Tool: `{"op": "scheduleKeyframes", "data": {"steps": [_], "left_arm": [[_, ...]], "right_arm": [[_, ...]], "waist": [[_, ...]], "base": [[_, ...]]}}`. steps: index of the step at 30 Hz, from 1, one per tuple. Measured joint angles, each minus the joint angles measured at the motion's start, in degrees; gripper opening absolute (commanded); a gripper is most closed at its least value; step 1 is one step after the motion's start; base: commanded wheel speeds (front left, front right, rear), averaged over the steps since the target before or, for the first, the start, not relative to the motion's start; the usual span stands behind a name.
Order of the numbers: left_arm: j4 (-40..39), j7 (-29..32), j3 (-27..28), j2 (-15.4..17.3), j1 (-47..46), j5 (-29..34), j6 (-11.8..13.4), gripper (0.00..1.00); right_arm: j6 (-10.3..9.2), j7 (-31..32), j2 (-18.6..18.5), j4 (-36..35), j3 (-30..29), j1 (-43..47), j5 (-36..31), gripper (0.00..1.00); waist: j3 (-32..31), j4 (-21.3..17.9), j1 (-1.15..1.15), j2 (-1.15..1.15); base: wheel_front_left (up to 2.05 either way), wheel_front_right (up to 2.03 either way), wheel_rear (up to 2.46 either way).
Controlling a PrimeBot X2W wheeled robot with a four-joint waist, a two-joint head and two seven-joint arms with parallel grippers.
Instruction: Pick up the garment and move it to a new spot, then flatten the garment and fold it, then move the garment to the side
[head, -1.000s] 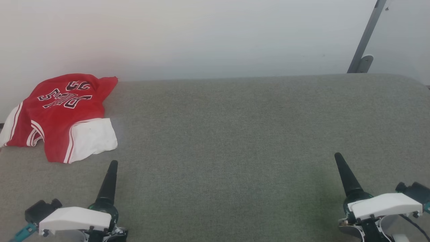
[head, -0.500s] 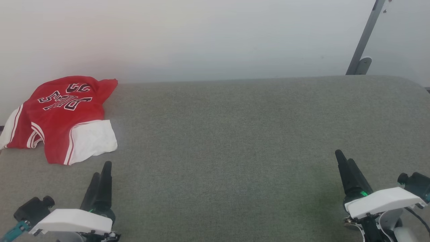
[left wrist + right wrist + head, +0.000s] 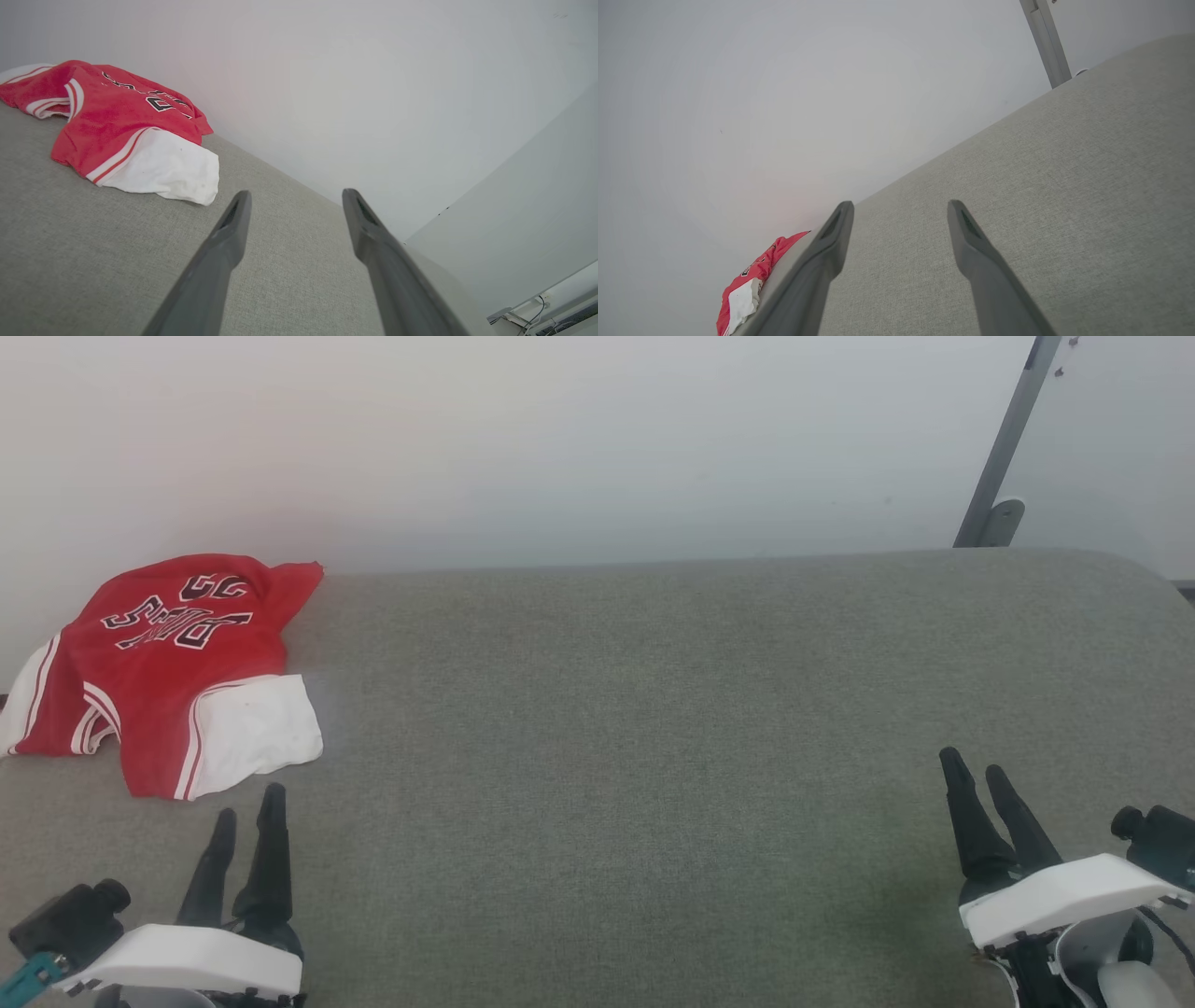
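- The garment (image 3: 159, 653) lies rumpled at the far left of the grey top (image 3: 653, 709).
- My left gripper (image 3: 249, 803), fingers apart and empty, sits just near of its white sleeve (image 3: 257, 733), so it is the closer arm.
- My right gripper (image 3: 974, 763), also spread, is well off right.

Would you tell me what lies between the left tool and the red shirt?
Only a short strip of the bare grey cushion, seen in the head view; the open left tool is not touching the shirt.
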Motion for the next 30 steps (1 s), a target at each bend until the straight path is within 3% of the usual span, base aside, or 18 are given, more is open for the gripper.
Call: {"op": "scheduleKeyframes", "data": {"steps": [30], "left_arm": [[-1.1, -4.2, -0.1, 1.0, 1.4, 17.2, -2.3, 1.00]], "right_arm": [[0.00, -3.9, -1.4, -1.7, 0.0, 1.0, -16.3, 1.00]], "waist": [[-0.7, -0.5, 0.00, 0.00]], "base": [[0.00, 0.00, 0.00]]}}
